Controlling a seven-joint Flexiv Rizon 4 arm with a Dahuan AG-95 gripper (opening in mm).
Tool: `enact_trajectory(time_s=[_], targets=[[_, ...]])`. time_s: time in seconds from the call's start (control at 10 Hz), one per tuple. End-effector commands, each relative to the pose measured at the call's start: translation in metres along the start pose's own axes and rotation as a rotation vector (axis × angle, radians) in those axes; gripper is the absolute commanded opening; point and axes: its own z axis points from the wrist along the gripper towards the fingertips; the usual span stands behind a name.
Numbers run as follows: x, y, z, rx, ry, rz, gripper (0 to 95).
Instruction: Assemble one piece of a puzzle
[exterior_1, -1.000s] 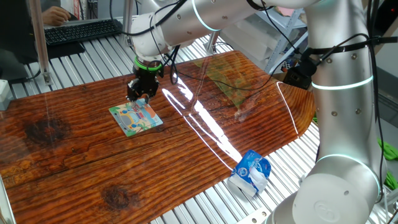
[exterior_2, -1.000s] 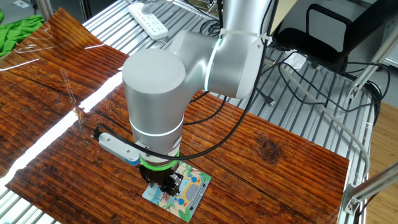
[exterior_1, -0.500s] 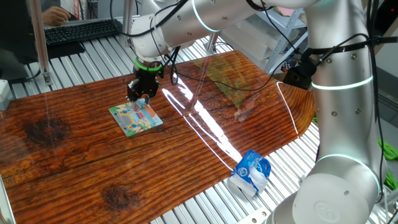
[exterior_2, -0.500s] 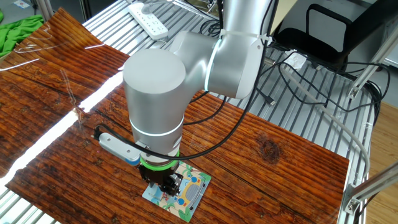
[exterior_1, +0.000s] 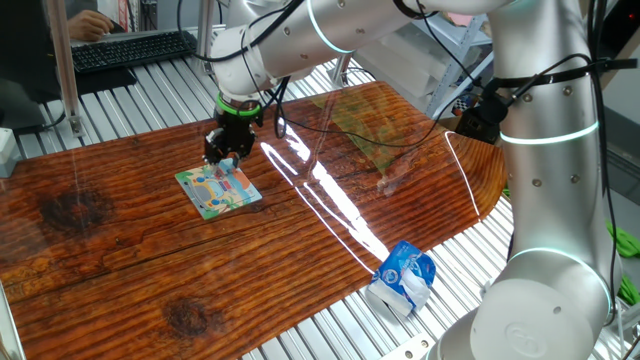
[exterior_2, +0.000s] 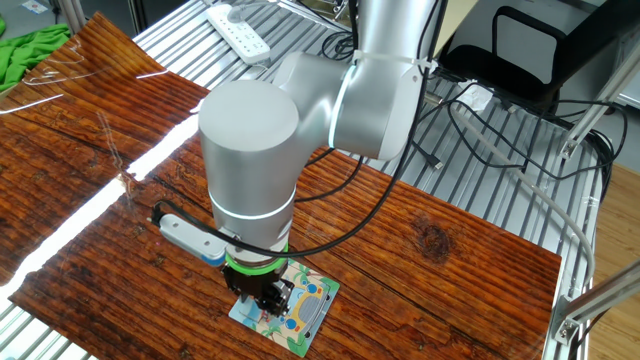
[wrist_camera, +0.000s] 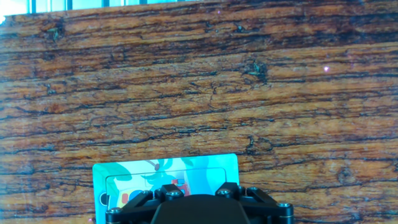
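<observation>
One arm, one puzzle, one gripper over it.
The puzzle (exterior_1: 219, 189) lies flat on the wooden table (exterior_1: 120, 250); the gripper (exterior_1: 224, 156) hangs at its 12 o'clock edge and hides that part. The jaws are partly open. The piece is not visible. One crumpled blue packet (exterior_1: 402, 277) lies at 4 o'clock, well apart.

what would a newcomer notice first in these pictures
The big silver robot arm fills the other fixed view, its black two-finger gripper lowered at the far edge of the small green-bordered cartoon puzzle board. That bright board stands out on the dark striped wooden tabletop. A crumpled blue and white packet lies off the wood on the metal slats near the arm's base.
</observation>
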Motion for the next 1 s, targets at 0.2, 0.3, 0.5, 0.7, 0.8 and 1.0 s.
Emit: enact_trajectory(time_s=[0.2,0.3,0.5,0.7,0.8,1.0], targets=[[-0.0005,-0.0004,0.0017,0.003,-0.005,0.001,0.0],[-0.0004,-0.0005,0.0024,0.005,-0.009,0.002,0.0],[-0.0001,-0.0011,0.0039,0.008,-0.014,0.002,0.0],[0.0,-0.0014,0.0044,0.008,-0.017,0.002,0.0],[0.0001,-0.0015,0.0044,0.009,-0.016,0.005,0.0],[0.0005,-0.0018,0.0051,0.027,-0.014,0.012,19.0]])
